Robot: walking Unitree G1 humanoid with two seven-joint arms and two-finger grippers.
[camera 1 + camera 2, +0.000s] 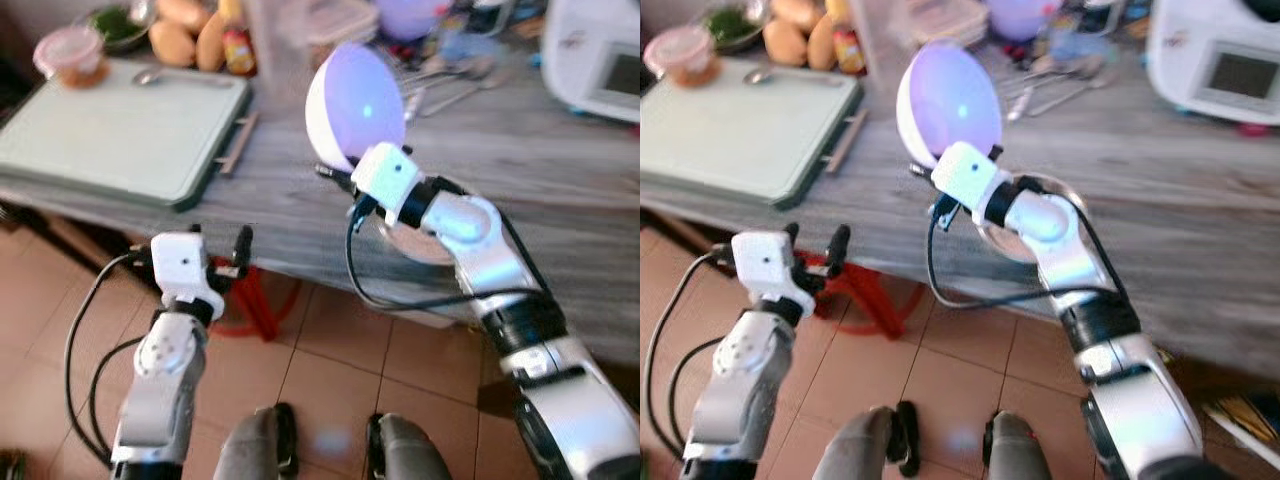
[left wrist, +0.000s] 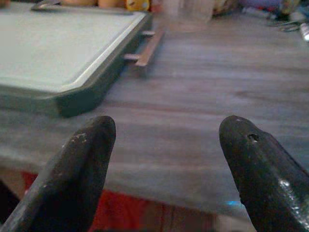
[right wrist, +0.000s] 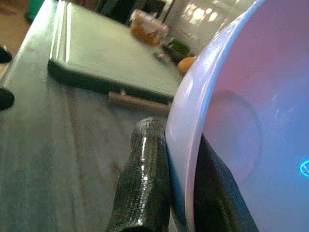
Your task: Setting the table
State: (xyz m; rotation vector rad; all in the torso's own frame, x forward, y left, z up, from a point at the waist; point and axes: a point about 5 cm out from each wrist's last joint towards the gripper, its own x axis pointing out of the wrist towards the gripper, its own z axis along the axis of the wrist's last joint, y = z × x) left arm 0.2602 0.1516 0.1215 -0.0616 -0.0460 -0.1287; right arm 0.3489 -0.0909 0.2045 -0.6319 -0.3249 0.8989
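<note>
Right gripper [image 3: 181,188] raised over table [image 1: 300,190], pinching tilted white bowl's [image 1: 357,105] rim

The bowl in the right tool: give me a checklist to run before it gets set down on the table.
1. Grip: right tool pinches the bowl rim, one finger each side. Ok.
2. Bowl attitude: tilted on edge, opening facing sideways, not level. Not ok.
3. Bowl contents: inside looks empty. Ok.
4. Landing spot: bare grey table beside the green tray. Ok.
5. What lies under the right wrist: a round metal shape, blurred. Cannot tell if bowl or plate.
6. Left tool: open, at the table edge, apart from the bowl. Ok.
</note>
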